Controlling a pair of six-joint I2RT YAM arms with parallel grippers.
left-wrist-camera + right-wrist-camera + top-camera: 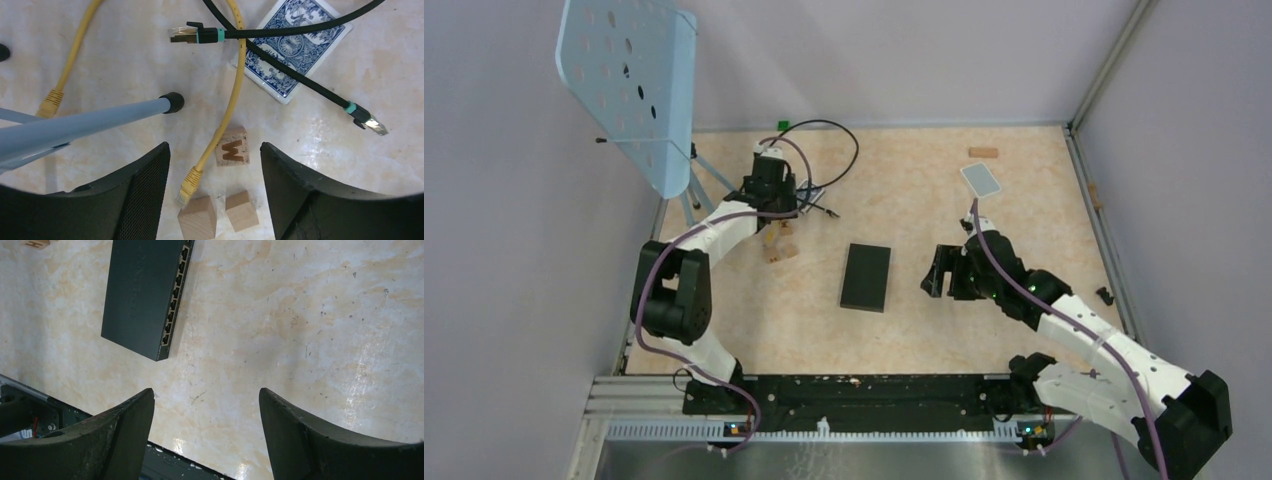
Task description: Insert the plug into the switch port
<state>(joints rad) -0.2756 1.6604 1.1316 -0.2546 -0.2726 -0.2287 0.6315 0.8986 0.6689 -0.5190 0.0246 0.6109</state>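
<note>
Left wrist: hand (215, 150) hovers over plug (186, 186)

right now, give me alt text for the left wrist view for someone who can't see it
The left arm's open black hand hovers over the plug of a yellow network cable, beside three small wooden blocks. Farther off, a black cable with teal-banded plugs crosses a blue patterned playing card.
</note>
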